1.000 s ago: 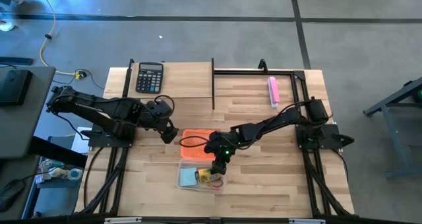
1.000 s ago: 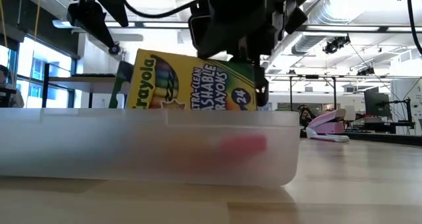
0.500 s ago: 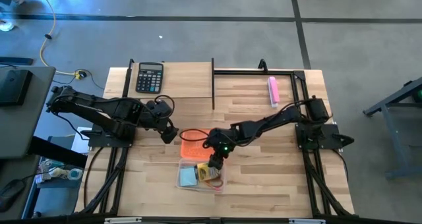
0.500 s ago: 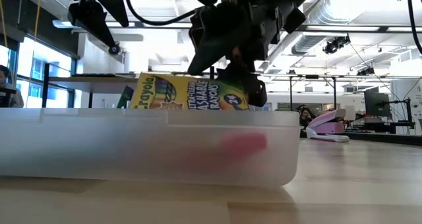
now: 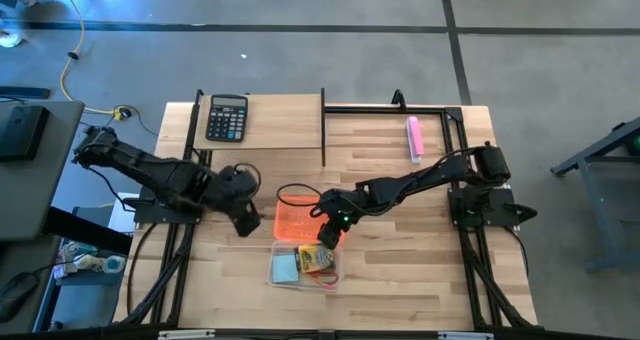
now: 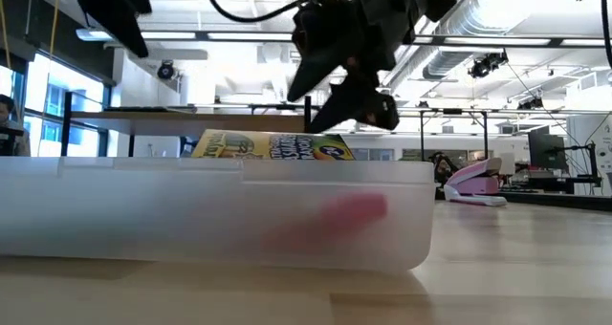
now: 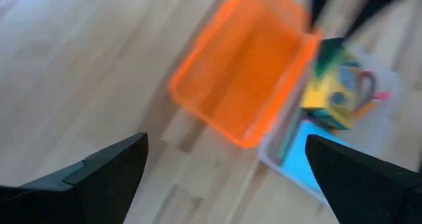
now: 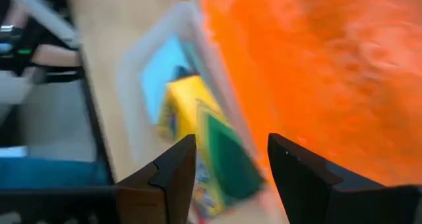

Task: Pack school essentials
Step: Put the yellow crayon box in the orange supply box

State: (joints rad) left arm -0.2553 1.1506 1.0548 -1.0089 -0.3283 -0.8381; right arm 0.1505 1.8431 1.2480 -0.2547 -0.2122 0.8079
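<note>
Okay, nearest me I see the clear bin [image 5: 304, 267] holding the crayon box [image 5: 316, 261] beside the light-blue notepad [image 5: 285, 269]. My right gripper [image 5: 327, 234] hovers just above the crayon box, fingers apart, holding nothing. Behind the bin sits the orange lid [image 5: 297, 220]. My left gripper [image 5: 248, 220] moves beside it, fingers wide open. Farther back sit the calculator [image 5: 227, 117] and pink bar [image 5: 414, 138].

We see a wooden table [image 5: 400, 280] bearing a calculator [image 5: 227, 117], pink bar [image 5: 414, 138], orange tray [image 5: 297, 218] and clear bin [image 5: 303, 267].
</note>
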